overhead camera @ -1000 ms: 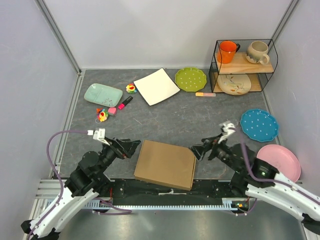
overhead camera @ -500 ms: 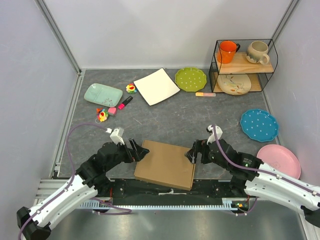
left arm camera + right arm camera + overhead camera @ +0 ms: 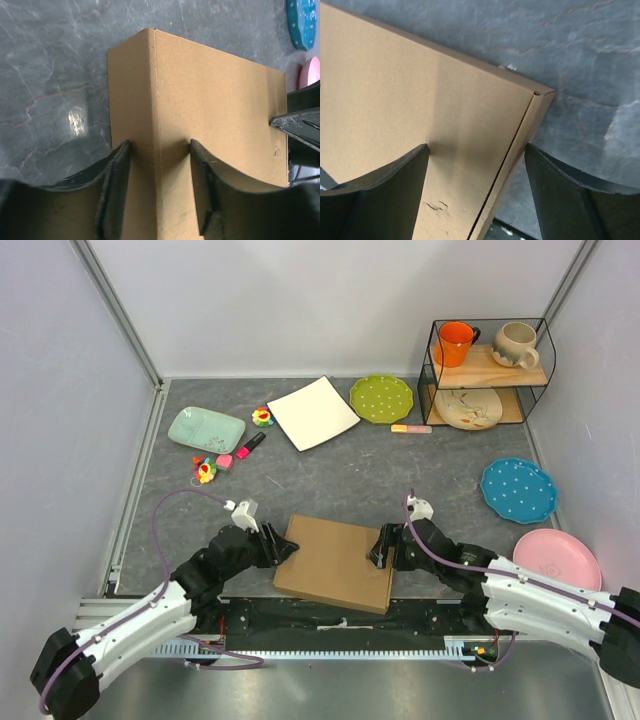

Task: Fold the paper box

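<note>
Grey stone-patterned matting covered the table [image 3: 400, 480], which was shut in by pale walls. From the top view, the paper box [image 3: 335, 565] was seen at the middle of the near edge, closed into a flat brown slab and well apart from the white square plate [image 3: 313, 412] by the far edge. The left gripper [image 3: 283, 545] was set at the box's left edge and the right gripper [image 3: 381, 550] at its right edge. A second before, both had been held clear of the cardboard with jaws wide. Since then they had been brought in from either side until the box was bracketed, and the box itself had scarcely been shifted.

From the left wrist, the box's folded edge was seen running up between the fingers [image 3: 117, 190]. The jaws had been drawn partly in astride that edge, one finger over the side wall and one over the top face. Whether the cardboard was already pinched could not be told.

From the right wrist, the jaws were seen spread wide, one finger [image 3: 375, 195] over the top face and the other beyond the edge, above the matting. Nothing was clasped there.

The approach was judged finished, with a two-sided hold the likely next step. As no loose flap was seen, the folding was judged far along
</note>
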{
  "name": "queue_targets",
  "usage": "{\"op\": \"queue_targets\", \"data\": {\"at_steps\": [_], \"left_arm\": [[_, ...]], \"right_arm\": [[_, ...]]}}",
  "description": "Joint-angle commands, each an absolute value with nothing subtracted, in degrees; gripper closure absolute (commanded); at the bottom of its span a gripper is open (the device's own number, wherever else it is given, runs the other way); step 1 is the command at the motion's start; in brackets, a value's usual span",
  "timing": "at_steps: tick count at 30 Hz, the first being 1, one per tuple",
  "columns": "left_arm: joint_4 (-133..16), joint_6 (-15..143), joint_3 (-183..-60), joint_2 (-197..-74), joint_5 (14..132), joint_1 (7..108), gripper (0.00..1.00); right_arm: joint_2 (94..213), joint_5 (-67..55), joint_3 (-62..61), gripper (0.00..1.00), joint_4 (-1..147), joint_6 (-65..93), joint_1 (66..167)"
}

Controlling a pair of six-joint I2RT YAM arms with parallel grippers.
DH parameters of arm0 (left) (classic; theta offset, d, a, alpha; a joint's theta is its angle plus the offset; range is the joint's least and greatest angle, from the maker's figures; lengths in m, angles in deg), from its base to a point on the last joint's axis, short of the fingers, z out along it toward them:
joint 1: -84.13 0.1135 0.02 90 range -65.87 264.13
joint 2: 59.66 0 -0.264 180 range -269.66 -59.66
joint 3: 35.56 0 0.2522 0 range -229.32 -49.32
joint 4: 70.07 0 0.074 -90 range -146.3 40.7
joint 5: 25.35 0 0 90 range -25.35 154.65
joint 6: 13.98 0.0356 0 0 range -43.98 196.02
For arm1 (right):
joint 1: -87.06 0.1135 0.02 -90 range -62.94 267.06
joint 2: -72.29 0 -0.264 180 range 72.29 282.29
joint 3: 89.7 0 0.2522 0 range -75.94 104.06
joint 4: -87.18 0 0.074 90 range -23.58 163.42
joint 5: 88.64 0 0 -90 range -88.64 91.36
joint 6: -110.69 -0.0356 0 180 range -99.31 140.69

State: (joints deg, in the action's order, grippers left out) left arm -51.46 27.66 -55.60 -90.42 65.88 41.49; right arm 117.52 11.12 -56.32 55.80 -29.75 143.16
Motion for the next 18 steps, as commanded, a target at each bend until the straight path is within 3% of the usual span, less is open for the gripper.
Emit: {"op": "queue_targets", "data": {"at_steps": [1,4,8,17,18], "left_arm": [[-70.96,27.92,-55.47,-95.51,65.8,41.32,0.51],[-74.49,30.84,-58.44,-102.97,60.7,41.5,0.64],[-80.99,33.3,-62.58,-113.25,58.67,42.55,0.68],[-84.87,36.12,-73.22,-129.7,64.37,51.68,0.52],[-84.61,35.42,-73.48,-129.8,66.38,52.39,0.45]], "right_arm": [[121.41,12.18,-53.53,0.22,65.14,-26.96,135.79],[127.2,7.79,-52.56,0.32,70.5,-22.65,128.06],[137.03,5.42,-50.02,0.31,77.19,-16.76,121.79],[149.37,2.95,-43.33,0.24,83.44,-14.91,116.51],[149.11,3.03,-43.16,0.2,83.18,-14.91,116.51]]}}
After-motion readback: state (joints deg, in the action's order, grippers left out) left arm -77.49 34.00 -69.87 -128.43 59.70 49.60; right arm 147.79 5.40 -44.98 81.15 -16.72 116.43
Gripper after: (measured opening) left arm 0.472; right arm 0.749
